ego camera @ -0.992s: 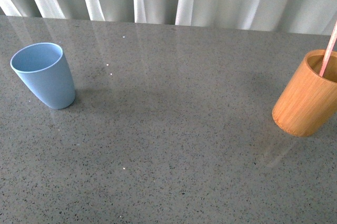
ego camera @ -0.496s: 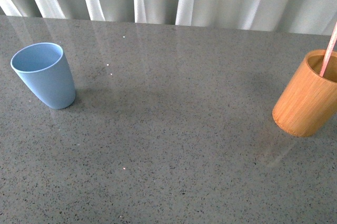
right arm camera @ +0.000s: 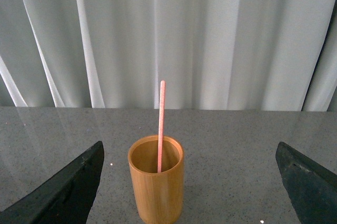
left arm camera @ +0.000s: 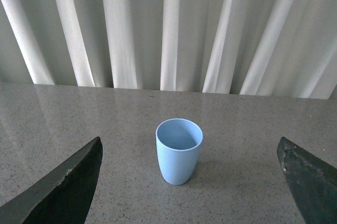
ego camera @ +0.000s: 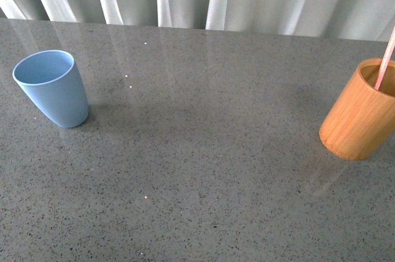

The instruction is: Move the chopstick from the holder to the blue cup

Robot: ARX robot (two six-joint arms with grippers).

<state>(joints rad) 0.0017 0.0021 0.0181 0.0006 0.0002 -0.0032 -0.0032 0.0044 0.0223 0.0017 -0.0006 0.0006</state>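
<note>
Pink chopstick [right arm camera: 160, 126] near-upright in holder [right arm camera: 156, 192], tip up

holder [ego camera: 357, 114]: you have an orange-brown wooden cylinder with visible grain, standing upright with its mouth up, at 3 o'clock on the table [ego camera: 203, 151], near the edge of the front view.
chopstick [ego camera: 386, 58]: you see one thin, straight, pinkish-red stick with its lower end inside the holder. It rises well above the rim and leans toward 1 o'clock in the front view.
blue cup [ego camera: 54, 92]: a plain light-blue tumbler without a handle, narrower at the base. It stands upright at your 10 o'clock, well apart from the holder.
</note>
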